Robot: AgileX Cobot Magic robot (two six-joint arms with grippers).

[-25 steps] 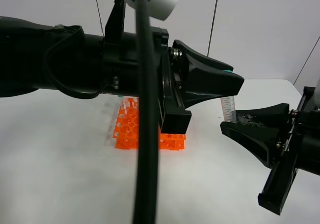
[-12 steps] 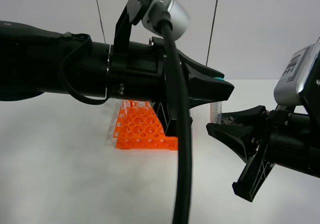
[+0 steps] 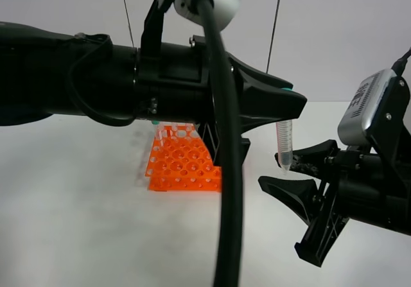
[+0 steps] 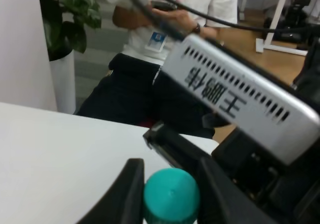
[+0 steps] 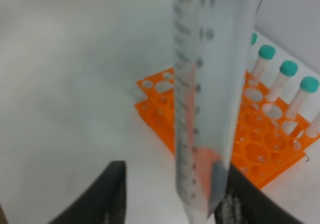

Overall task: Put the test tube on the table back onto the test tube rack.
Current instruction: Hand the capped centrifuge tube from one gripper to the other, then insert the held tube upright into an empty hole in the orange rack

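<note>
The test tube (image 3: 284, 142) hangs upright in the air above the table (image 3: 77, 223), clear with a pointed tip. My left gripper (image 3: 292, 101) is shut on its teal cap (image 4: 171, 196), one finger (image 4: 129, 189) on each side. My right gripper (image 3: 292, 171) stands open just below, and the tube's tip sits between its spread fingers (image 5: 107, 194) without touching them. In the right wrist view the tube (image 5: 202, 108) fills the middle. The orange test tube rack (image 3: 183, 165) stands on the table behind the left arm, partly hidden by it.
Several teal-capped tubes (image 5: 280, 78) stand in the far rows of the rack (image 5: 260, 144). A thick black cable (image 3: 225, 171) hangs in front of the exterior camera. A person (image 4: 165, 48) and a potted plant (image 4: 70, 13) are beyond the table's edge.
My right gripper has opened off the tube and dropped a little lower. The left gripper keeps the cap, and the tube now hangs from it alone.
</note>
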